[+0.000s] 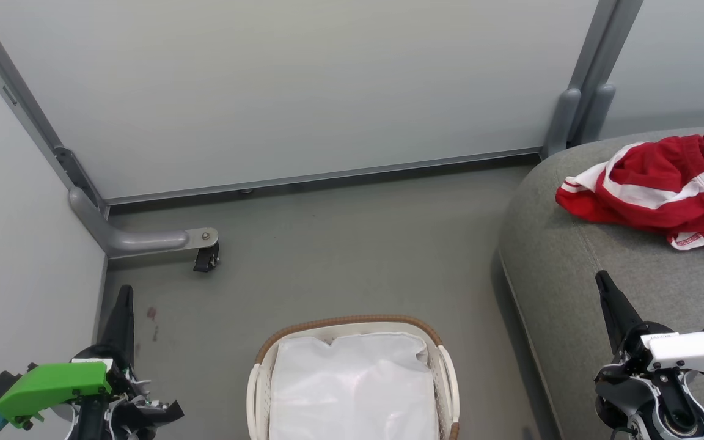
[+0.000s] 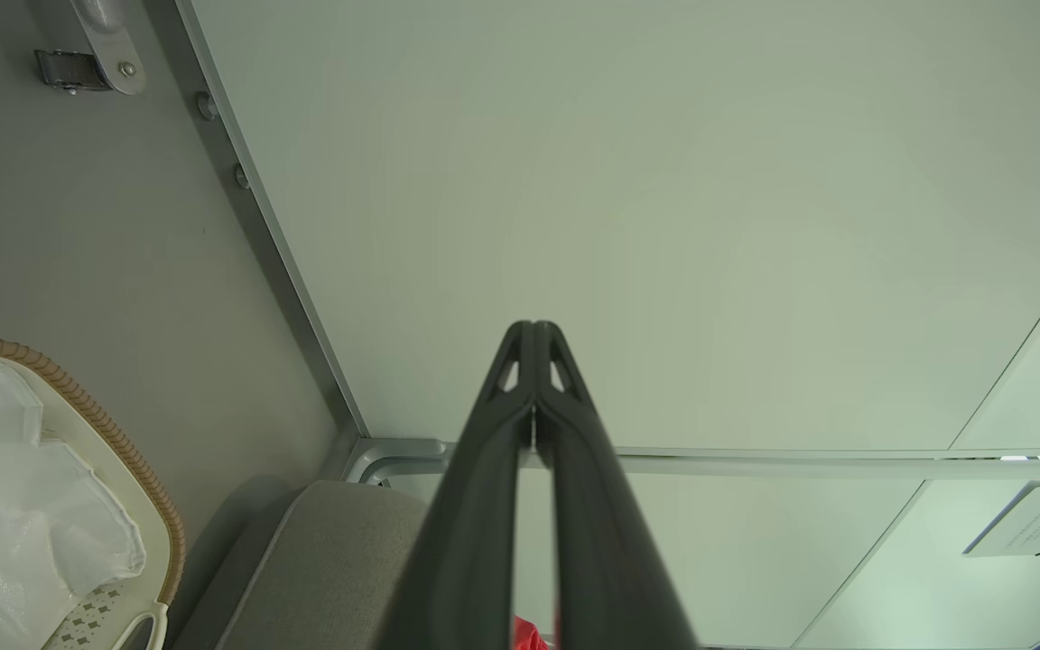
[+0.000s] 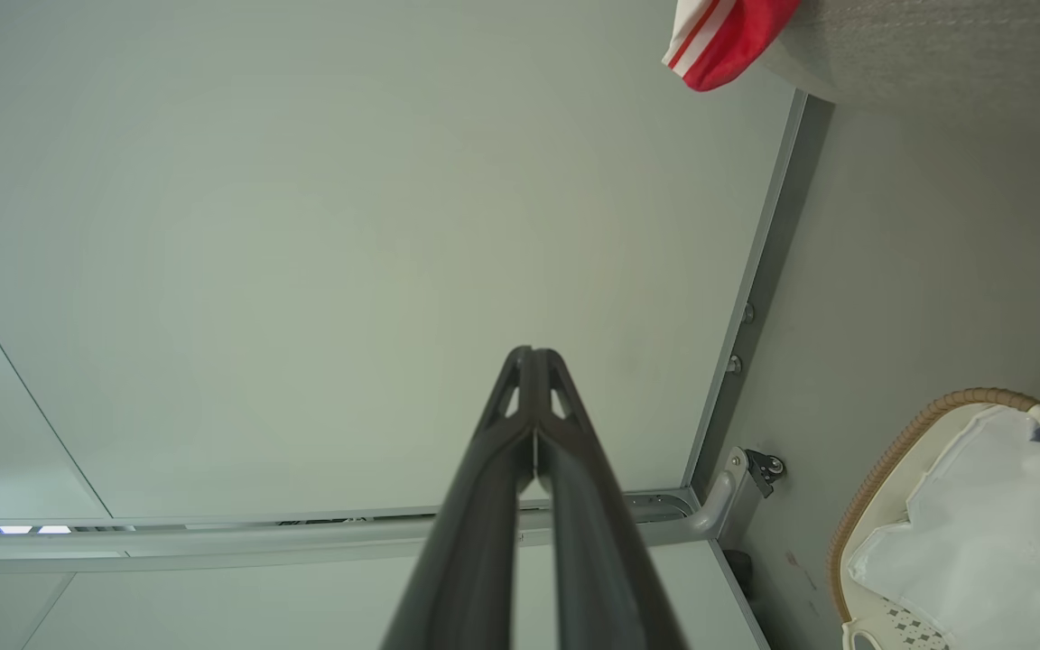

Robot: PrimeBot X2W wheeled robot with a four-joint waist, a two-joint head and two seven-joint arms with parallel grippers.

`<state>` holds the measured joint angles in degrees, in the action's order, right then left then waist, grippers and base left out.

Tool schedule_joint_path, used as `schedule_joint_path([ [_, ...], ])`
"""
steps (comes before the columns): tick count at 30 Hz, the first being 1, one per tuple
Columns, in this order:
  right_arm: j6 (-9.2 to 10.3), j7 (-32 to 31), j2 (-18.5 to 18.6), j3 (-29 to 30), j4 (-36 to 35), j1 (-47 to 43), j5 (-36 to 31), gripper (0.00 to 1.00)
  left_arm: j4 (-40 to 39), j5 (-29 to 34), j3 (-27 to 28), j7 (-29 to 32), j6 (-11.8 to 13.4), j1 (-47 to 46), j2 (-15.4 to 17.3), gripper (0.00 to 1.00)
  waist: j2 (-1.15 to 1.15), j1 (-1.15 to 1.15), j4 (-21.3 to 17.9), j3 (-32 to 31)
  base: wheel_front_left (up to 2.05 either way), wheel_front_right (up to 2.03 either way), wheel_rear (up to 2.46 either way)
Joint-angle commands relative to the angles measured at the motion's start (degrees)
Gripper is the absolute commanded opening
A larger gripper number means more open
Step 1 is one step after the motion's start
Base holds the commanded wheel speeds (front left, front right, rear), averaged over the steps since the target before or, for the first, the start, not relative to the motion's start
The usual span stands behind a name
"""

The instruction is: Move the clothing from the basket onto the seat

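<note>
The clothing [image 1: 663,189] lies on the seat [image 1: 572,275], a crumpled heap of bright red fabric with white stripes and trim. It is bunched near the seat's rounded end and runs off the head view's right edge. How many garments make up the heap cannot be told. The basket [image 1: 352,322] stands on the floor [image 1: 340,244] near the seat. Inside it shows a plain white liner [image 1: 352,391], rumpled, with no red on top. The basket's near part is cut off by the frame, so something could perhaps lie there out of sight.

Judged from this, the transfer looks done or nearly so, and the step in hand is a final check. The left gripper [image 1: 124,299] and the right gripper [image 1: 604,284] each have their fingers pressed together on nothing, one to either side of the basket. A next move, if any, calls for looking into the basket. Should red turn up, a gripper would have to spread and reach down without snagging the liner.
</note>
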<state>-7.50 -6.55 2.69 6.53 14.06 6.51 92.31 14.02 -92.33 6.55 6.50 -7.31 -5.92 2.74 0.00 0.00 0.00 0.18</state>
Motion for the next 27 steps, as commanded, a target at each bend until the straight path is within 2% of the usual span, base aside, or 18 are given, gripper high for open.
schedule_joint_path([
  [1,0.02,-0.2,0.4,0.1,-0.2,-0.6,0.2,0.00,-0.1,-0.2,0.1,0.3,-0.3,-0.6,0.3,0.00,0.00,0.00,0.0,0.0,0.00,0.00,0.00],
  [27,0.02,-0.2,0.4,0.1,-0.2,-0.6,0.2,0.00,-0.1,-0.2,0.1,0.3,-0.3,-0.6,0.3,0.00,0.00,0.00,0.0,0.0,0.00,0.00,0.00],
])
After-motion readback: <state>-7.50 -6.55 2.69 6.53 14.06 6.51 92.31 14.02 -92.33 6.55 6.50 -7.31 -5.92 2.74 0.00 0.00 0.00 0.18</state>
